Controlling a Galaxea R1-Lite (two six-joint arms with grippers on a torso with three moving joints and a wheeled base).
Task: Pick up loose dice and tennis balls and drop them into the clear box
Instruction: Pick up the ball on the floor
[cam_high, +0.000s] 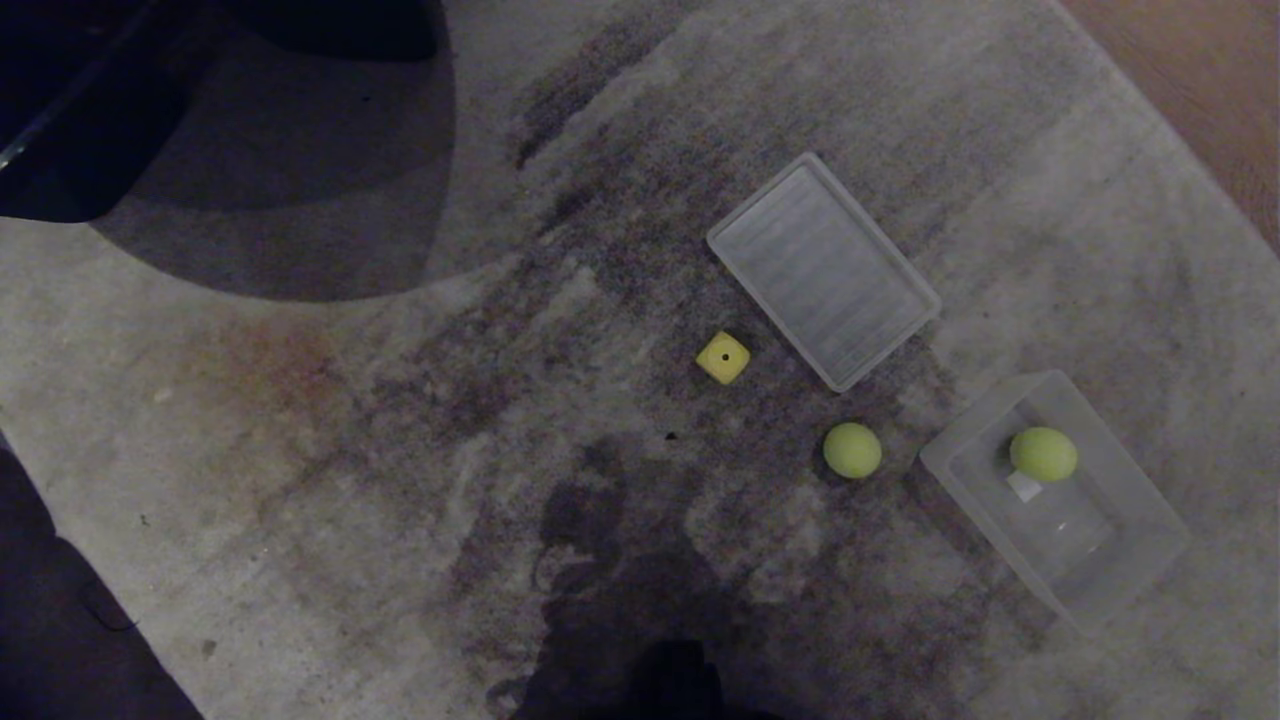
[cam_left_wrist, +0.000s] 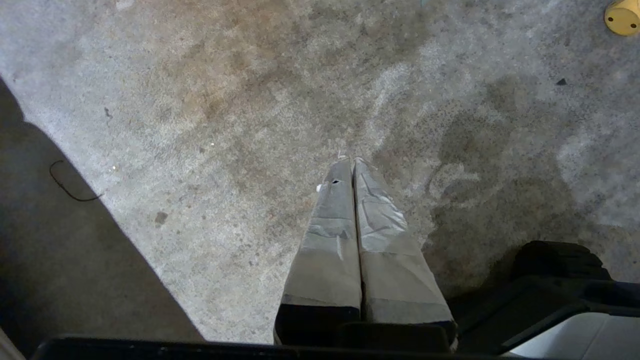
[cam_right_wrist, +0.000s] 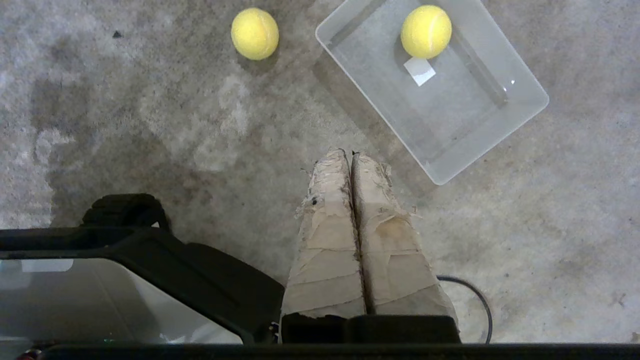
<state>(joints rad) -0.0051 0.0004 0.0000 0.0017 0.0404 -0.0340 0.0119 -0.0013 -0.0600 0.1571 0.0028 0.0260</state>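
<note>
1 tennis ball (cam_high: 1043, 454) is already lying inside the clear box (cam_high: 1140, 560), at its far end; a 2nd tennis ball (cam_high: 852, 450) rests on the carpet (cam_high: 400, 450) just beside the box, and the yellow die (cam_high: 723, 357) is found farther left, near the ribbed lid (cam_high: 823, 270). The loose ball is best taken first, being nearest. The right gripper (cam_right_wrist: 351, 154) and left gripper (cam_left_wrist: 350, 161) are pressed closed and empty, parked over carpet; the fingers must be spread before descent. The other 3 dice are not seen.

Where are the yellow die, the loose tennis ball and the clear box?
yellow die (cam_high: 723, 357): head view, top face.
loose tennis ball (cam_high: 852, 450): head view, its middle.
clear box (cam_high: 1150, 505): head view, right-hand wall.
</note>
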